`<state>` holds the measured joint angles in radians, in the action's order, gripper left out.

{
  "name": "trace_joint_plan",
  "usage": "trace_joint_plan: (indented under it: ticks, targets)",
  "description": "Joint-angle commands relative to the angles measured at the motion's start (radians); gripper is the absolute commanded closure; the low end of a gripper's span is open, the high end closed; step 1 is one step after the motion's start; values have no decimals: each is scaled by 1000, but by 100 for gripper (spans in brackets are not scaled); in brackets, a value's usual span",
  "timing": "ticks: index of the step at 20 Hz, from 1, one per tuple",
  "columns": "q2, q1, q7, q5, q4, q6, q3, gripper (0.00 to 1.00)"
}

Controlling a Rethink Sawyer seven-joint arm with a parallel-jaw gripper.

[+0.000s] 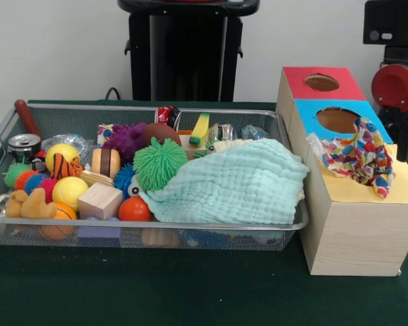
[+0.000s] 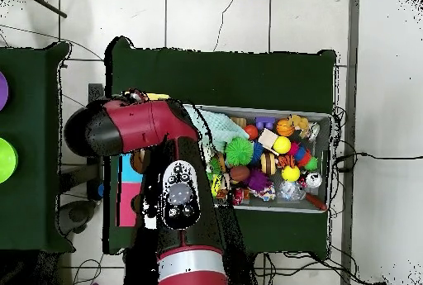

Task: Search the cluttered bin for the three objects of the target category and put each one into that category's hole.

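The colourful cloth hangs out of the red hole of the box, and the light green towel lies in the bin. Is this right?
Not quite. The front view shows the colourful cloth hanging at the yellow hole, not the red one. The towel does lie in the bin.

From my end the bin (image 1: 285,227) reads as fine wire mesh w/ a shiny metal rim. The mint cloth (image 1: 234,182) is soft, crinkled weave, matt. The green ball (image 1: 160,163) and purple ball (image 1: 126,139) look rubbery, spiky. The yellow ball (image 1: 70,191) and orange ball (image 1: 134,209) are smooth w/ slight gloss. I see a bare matt wood block (image 1: 99,200), a shiny metal can (image 1: 24,144) and crinkly clear plastic wrap (image 1: 78,142). The box (image 1: 357,238) has pale wood-grain sides and a flat matt painted top. The patterned cloth (image 1: 357,157) is thin, creased. The table cover (image 1: 190,292) is dark green, felt-like. The arm (image 2: 136,126) shell is glossy red plastic, approx.
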<state>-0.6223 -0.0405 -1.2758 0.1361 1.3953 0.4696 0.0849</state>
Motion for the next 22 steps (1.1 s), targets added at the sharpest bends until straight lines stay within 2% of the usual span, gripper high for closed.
trace_joint_plan:
  ticks: [1, 12, 16, 22]
  targets:
    - [-1, 7, -131, -9, 64, 166, 5, 100]
    - [23, -20, -118, 19, 30, 299, -31, 100]
    - [40, -16, -116, 15, 17, 315, -19, 100]
    - [55, -5, -120, -3, 49, 281, 13, 100]
